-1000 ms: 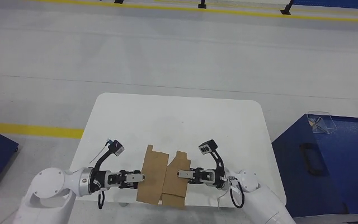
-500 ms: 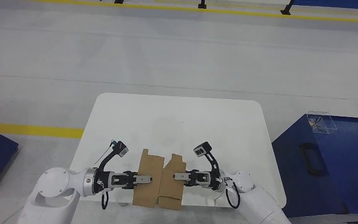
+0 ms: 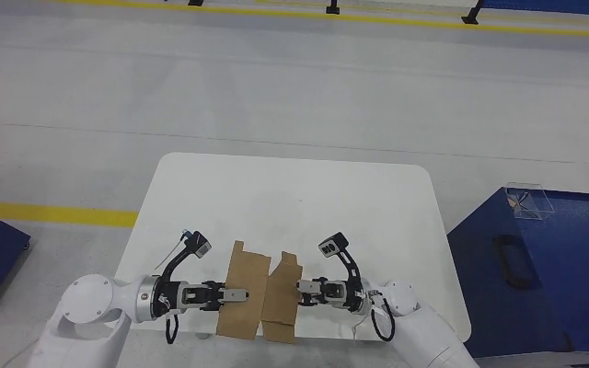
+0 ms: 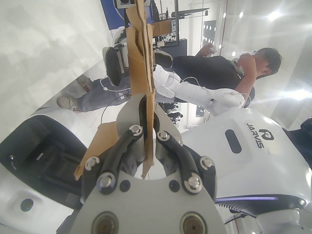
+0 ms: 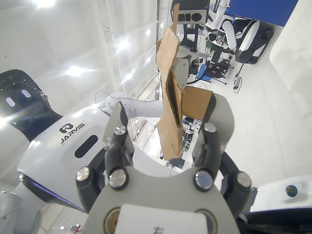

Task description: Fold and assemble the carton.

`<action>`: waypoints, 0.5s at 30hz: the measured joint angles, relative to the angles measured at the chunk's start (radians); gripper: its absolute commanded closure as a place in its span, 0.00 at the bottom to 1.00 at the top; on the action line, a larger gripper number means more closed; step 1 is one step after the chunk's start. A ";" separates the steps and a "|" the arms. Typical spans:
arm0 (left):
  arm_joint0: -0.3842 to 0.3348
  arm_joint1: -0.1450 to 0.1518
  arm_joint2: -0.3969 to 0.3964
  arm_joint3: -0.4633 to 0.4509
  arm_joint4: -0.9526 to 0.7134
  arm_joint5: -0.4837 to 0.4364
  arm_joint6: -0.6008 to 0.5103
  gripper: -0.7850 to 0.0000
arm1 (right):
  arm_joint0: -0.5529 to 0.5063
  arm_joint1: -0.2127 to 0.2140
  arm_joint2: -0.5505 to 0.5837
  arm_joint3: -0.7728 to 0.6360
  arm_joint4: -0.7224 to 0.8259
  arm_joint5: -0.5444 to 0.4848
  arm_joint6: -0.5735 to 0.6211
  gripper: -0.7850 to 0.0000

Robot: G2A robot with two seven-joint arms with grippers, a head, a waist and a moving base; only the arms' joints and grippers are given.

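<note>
Flattened brown cardboard carton [image 3: 248,299], held flat at the near edge of the white rounded table [image 3: 294,193], between my two arms.
My left gripper [image 4: 147,109] is clenched on one edge of the board, pinching it tight. My right gripper [image 5: 169,105] is released, fingers spread wide with the carton's opposite edge between them, unpinched.

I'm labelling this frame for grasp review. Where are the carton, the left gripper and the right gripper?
carton [image 3: 250,269]: top view, on its flat brown panel.
left gripper [image 4: 147,104]: left wrist view, midway between fingertips.
right gripper [image 5: 169,103]: right wrist view, midway between fingertips.
</note>
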 measured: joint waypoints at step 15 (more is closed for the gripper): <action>0.040 -0.055 0.144 0.045 -0.253 -0.401 0.444 1.00 | -0.137 0.042 0.305 -0.184 -0.323 -0.244 -0.427 0.00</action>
